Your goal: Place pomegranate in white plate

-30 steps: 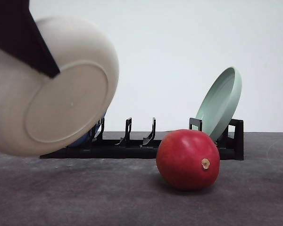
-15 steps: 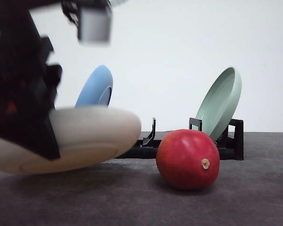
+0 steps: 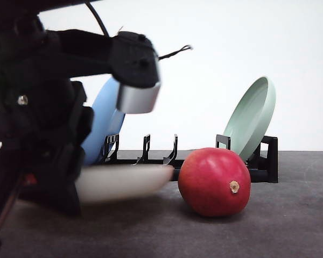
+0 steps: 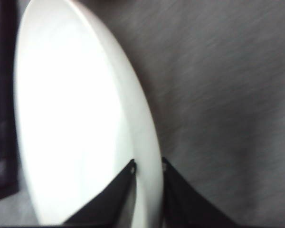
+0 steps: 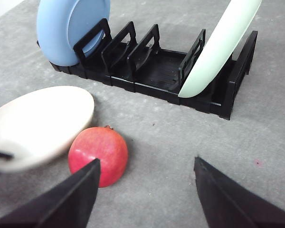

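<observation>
Pinching the white plate (image 4: 76,118) rim — left gripper (image 4: 148,167), level beside pomegranate (image 3: 214,181), right gripper (image 5: 145,173) spread wide

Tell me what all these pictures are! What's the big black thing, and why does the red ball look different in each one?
The big black thing is a robot arm. The robot has two arms, and each ends in a tool that pinches like two fingers. One picture comes from a camera looking forward over the table. The other two come from small cameras on the arms' wrists, so the same things appear from different sides.

The red ball is a pomegranate, a fruit, lying on the grey table. The left tool pinches the rim of the white plate and holds it low, next to the fruit. The right tool is open and holds nothing, above the table near the fruit.

Behind stands a black rack with a blue plate and a pale green plate leaning in it.
</observation>
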`<state>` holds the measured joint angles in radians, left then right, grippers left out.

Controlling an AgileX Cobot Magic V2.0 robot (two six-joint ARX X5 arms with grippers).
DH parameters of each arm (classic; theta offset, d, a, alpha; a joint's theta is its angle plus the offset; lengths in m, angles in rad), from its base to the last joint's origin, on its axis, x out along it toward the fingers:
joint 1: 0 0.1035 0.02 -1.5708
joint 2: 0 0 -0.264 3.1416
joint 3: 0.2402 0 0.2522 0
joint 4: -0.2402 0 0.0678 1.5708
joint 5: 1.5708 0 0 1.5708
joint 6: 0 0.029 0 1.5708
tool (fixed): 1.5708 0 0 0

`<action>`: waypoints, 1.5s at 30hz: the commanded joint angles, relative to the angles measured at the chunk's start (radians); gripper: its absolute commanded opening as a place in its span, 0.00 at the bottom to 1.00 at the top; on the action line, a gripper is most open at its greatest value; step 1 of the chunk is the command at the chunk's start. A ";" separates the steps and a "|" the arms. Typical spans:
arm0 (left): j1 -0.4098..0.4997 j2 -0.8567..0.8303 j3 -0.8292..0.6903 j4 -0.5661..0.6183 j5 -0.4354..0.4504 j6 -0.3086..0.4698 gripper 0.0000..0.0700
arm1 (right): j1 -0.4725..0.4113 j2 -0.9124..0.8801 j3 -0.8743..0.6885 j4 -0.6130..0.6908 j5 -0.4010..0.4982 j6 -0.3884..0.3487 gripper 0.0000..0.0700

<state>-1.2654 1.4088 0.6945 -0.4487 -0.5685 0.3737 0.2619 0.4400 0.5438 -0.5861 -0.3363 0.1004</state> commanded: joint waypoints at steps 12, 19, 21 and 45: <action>-0.010 -0.057 0.127 -0.250 0.202 -0.223 0.58 | 0.004 0.002 0.014 0.009 0.004 -0.011 0.56; 0.122 -0.243 0.163 -0.297 0.466 -0.419 0.58 | 0.004 0.002 0.014 0.008 0.003 -0.011 0.56; 0.188 -0.305 0.163 -0.303 0.522 -0.469 0.58 | 0.004 0.002 0.014 0.009 0.002 -0.011 0.56; 0.928 -0.690 0.162 -0.316 0.592 -0.513 0.56 | 0.174 0.256 0.065 0.025 -0.073 0.190 0.56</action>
<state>-0.3362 0.7131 0.8448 -0.7680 0.0189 -0.1429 0.4147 0.6687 0.5842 -0.5730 -0.4266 0.2543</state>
